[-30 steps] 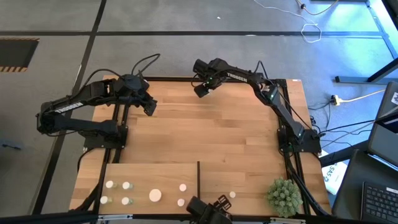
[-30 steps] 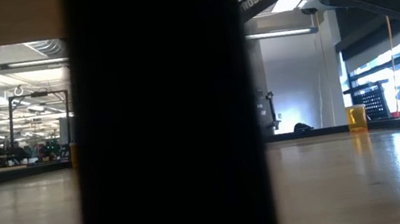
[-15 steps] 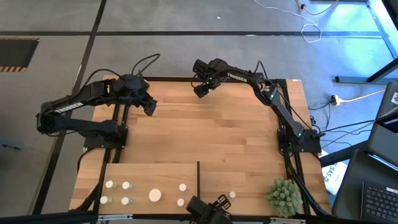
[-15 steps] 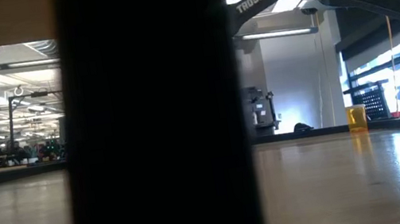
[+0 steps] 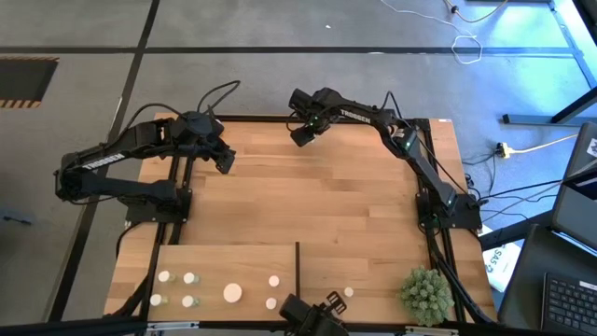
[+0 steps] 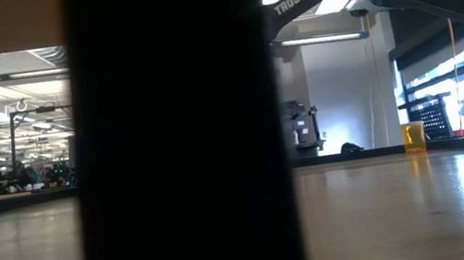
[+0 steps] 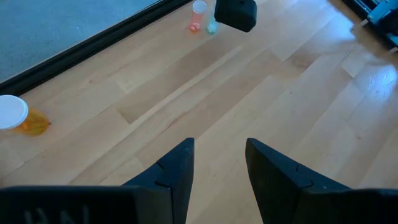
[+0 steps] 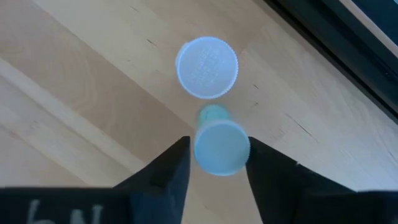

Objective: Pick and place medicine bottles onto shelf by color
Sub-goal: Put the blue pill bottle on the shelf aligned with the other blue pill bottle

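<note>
My right gripper (image 5: 303,133) hangs at the table's far edge, pointing down, shut on a greenish medicine bottle with a white cap (image 8: 221,147). A second white-capped bottle (image 8: 206,67) stands just beyond it. My left gripper (image 7: 219,163) waits open at the far left (image 5: 224,159), nothing between its fingers. An orange bottle (image 7: 18,118) stands upright near the far edge. The shelf (image 5: 233,261), a pale board with a dark divider (image 5: 298,266), carries several white-capped bottles (image 5: 189,278). My right gripper pinches the greenish bottle by its white cap (image 8: 198,149), one finger (image 8: 171,168) on each side. The fingers come from above, pointing down. The bottle is upright, its greenish body (image 8: 211,115) showing below the cap, over the tabletop.
A spiky green plant ball (image 5: 426,294) sits at the near right corner. A dark camera mount (image 5: 312,317) stands at the near edge. In the low view a wide dark upright shape (image 6: 177,139) blocks the middle; an orange bottle (image 6: 413,137) shows far right.
Both arms have kept their places. In the low view the dark upright shape has shifted slightly to the picture's left, baring more of the right arm behind it.
</note>
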